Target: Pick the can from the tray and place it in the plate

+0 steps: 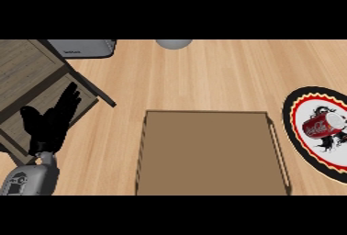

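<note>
Fingers (64, 108): left hand (47, 131) open, straight, resting.
Can (323, 125): far right of fingers, standing on plate (298, 137).
Tray (210, 156): no can; task looks done.

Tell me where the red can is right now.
In the head view, the red can stands upright on the plate at the right edge, right of the tray.

Light was even and fairly bright across the wooden counter (203, 78); no single source could be picked out. Shadows were soft: a faint dark edge ran inside the tray's (211, 153) left wall, and the slatted crate (27, 73) at upper left looked dimmer in its recesses. The black left hand (51, 121) showed little surface detail. No glare noted. The plate (298, 133) at right looked stretched, taller than wide.
</note>
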